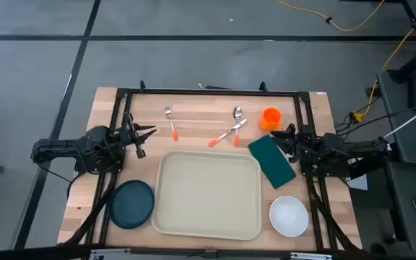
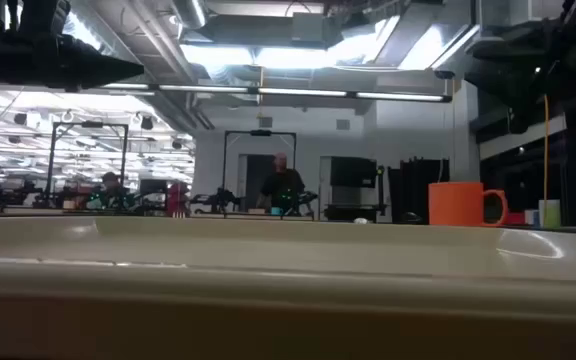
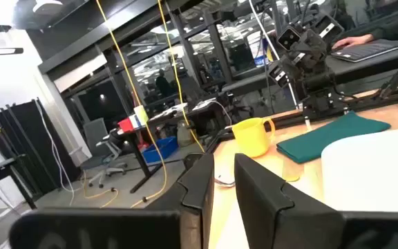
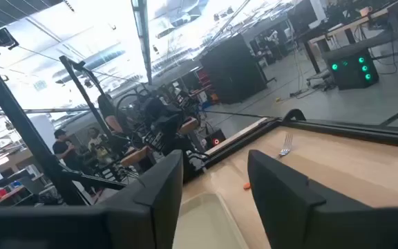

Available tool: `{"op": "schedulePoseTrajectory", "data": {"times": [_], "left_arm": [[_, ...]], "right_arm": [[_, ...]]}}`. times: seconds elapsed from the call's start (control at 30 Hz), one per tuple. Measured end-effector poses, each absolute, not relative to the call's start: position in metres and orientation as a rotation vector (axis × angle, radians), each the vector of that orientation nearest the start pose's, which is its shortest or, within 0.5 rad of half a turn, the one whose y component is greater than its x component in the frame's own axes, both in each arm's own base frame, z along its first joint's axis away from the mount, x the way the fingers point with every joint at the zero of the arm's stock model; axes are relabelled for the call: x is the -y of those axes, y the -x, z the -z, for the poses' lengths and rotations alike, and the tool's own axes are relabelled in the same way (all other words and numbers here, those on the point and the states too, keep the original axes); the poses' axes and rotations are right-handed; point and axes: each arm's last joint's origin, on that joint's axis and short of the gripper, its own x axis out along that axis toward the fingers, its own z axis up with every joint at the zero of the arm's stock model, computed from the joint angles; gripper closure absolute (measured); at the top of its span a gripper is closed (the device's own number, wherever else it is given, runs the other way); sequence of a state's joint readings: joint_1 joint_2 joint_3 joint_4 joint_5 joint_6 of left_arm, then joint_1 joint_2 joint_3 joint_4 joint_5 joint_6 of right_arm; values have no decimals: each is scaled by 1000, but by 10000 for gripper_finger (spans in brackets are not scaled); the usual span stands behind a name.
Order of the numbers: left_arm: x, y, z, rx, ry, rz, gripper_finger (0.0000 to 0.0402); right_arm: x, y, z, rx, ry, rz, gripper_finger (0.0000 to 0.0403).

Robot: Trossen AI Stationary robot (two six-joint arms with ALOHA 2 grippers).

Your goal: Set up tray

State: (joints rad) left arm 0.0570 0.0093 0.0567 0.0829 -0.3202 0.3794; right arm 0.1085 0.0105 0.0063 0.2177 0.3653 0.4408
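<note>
Wooden table (image 1: 193, 108): left gripper (image 1: 147, 133) at the left edge, jaws apart, empty; right gripper (image 1: 283, 133) at the right edge, jaws apart, empty. Tray (image 1: 208, 195) lies flat between them at the front edge, touching neither, long axis parallel to that edge.

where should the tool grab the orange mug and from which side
The orange mug stands upright at the far edge of the table, right of the spoon. Its handle juts sideways in the low view, so a pinch across the rim from above seems the safest bet; the right tool is nearest.
</note>
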Motion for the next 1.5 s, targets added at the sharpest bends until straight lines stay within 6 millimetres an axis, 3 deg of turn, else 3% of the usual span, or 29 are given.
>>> {"op": "schedulePoseTrajectory", "data": {"times": [0.27,0.47,0.67,0.93,1.07,1.2,1.37,1.5], "left_arm": [[-14,-91,-191,72,-355,-400,346],[-14,-87,-209,290,-207,-419,349],[-17,-74,-231,582,77,-530,347],[-22,-72,-228,664,411,-613,350],[-22,-72,-229,678,437,-597,346],[-21,-72,-229,687,459,-580,346],[-21,-72,-229,693,482,-563,348],[-20,-73,-229,691,477,-524,346]], "right_arm": [[0,-94,-185,261,-484,217,233],[4,-91,-193,320,-511,336,233],[10,-77,-234,299,-511,465,233],[18,-62,-302,-66,-523,690,232],[21,-86,-331,-306,-451,705,232],[29,-119,-340,-583,-424,688,205],[57,-155,-325,-884,-473,774,131],[90,-172,-302,-1048,-627,829,89]]}}
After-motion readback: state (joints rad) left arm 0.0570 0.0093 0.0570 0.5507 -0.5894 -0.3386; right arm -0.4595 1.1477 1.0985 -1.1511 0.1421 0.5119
